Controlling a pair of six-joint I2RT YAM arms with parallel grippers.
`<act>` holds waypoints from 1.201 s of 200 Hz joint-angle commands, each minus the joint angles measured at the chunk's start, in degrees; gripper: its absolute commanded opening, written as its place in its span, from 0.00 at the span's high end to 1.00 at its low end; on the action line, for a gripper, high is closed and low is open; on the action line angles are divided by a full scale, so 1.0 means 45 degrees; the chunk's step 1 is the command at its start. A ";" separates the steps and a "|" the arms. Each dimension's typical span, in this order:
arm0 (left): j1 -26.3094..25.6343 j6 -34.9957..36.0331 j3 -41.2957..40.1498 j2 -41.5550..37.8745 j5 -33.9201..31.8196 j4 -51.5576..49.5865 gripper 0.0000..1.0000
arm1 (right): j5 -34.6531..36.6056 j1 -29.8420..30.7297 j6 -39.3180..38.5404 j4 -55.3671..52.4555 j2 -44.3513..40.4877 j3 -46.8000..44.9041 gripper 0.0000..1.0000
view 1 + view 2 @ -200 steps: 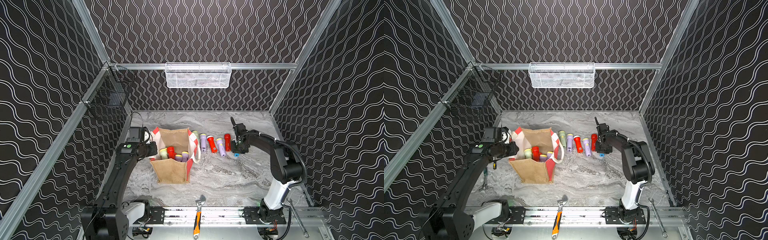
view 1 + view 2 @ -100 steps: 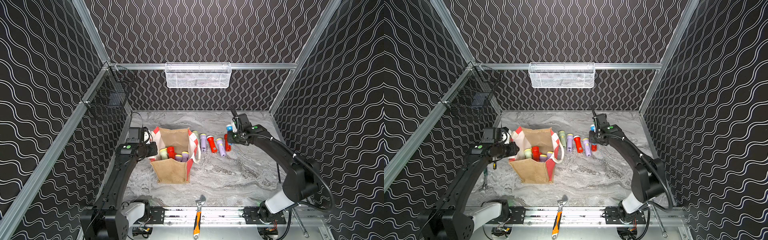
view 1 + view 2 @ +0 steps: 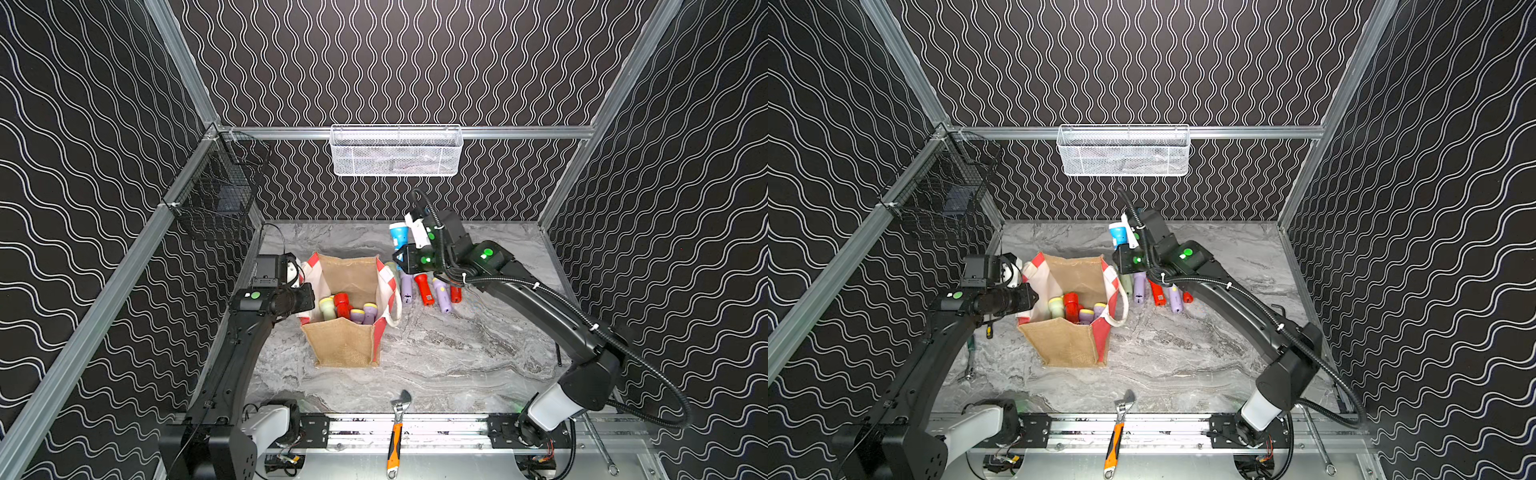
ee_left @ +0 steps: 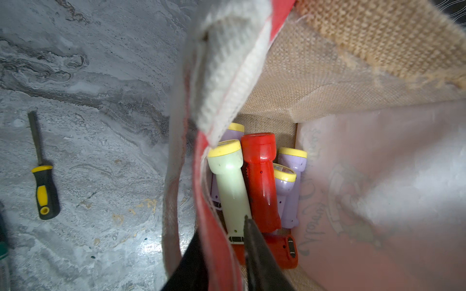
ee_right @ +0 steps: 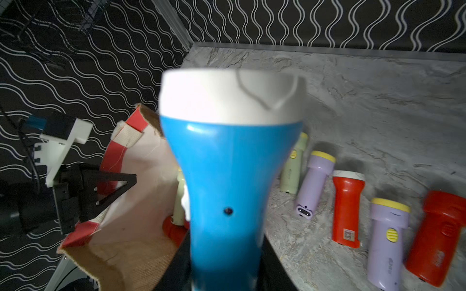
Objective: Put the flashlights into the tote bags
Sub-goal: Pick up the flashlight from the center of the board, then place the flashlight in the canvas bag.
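- Up beside the mouth of the tote bag (image 3: 345, 340), the right claw (image 5: 224, 264) now holds the blue flashlight (image 3: 398, 235) head-up, jaws clamped on its handle. A second ago it was down on the surface (image 3: 457, 353) at the end of the row.
- That pick is done; in my judgement only the carry over the opening and the release remain for this one.
- Nothing has changed on the other side: the left claw (image 4: 222, 254) stays pinched nearly closed on the bag's red-and-white side panel, holding the mouth open.
- Several flashlights (image 3: 347, 307) already lie inside the bag, and five more (image 3: 432, 289) wait in a row on the surface just beside it.
- The torches are glossy moulded plastic, slim handles flaring to round heads.
- The bag is coarse, fraying jute with a smooth pale lining.
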 commanded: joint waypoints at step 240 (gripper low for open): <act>0.0041 0.0127 -0.0176 -0.0436 0.0415 0.0263 0.73 | -0.3447 0.2448 0.1277 -0.0166 0.5086 0.0176 0.70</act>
